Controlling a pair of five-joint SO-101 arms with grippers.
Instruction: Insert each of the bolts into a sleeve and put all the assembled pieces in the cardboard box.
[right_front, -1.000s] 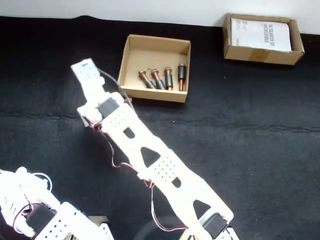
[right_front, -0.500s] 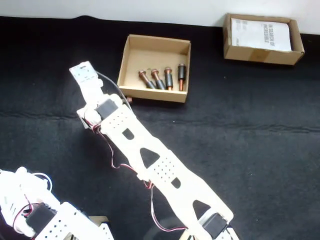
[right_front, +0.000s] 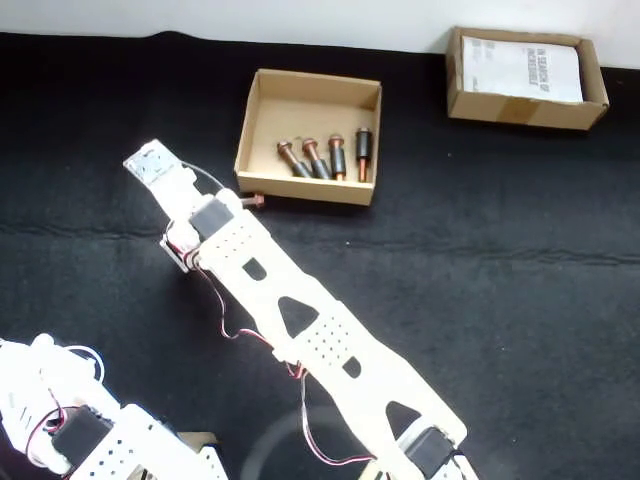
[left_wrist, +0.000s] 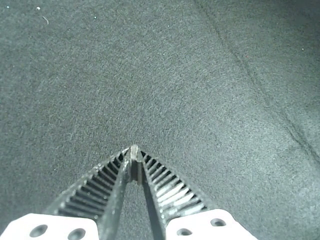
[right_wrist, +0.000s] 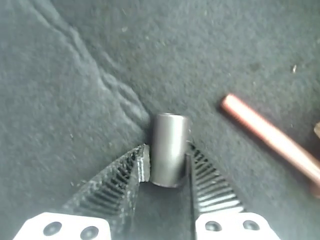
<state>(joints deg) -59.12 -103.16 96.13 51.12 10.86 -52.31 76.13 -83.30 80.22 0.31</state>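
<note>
1. Directly between the jaws of the right gripper (right_wrist: 167, 156) sits one dark sleeve (right_wrist: 169, 137). The ribbed fingers (right_wrist: 205, 185) are closing on it from both sides, so the jaws are not yet clamped on it, and its far end points out past the fingertips.
2. Just beyond the fingertips and off to one side lies one loose copper bolt (right_wrist: 265, 137) on the black cloth (right_wrist: 75, 75) — apart from the sleeve and touching neither finger.
3. Farther out past the bolt, in the high view, stands the cardboard box (right_front: 300, 190). The bolt lies just beside the outside of its near wall, and the right arm (right_front: 300, 320) stretches across the cloth toward it.
4. Inside the box lie four assembled pieces (right_front: 338, 156) side by side — each a copper bolt in a dark sleeve. The box's near wall stands between them and the loose bolt.
5. Farthest from the right jaws, well apart from everything else, is a second cardboard box (right_front: 500, 108) holding a white printed sheet (right_front: 520, 68).
6. At the left gripper (left_wrist: 134, 152) the jaws are together, tips meeting with nothing between them. Ahead of them is plain cloth, with a crease farther out.
</note>
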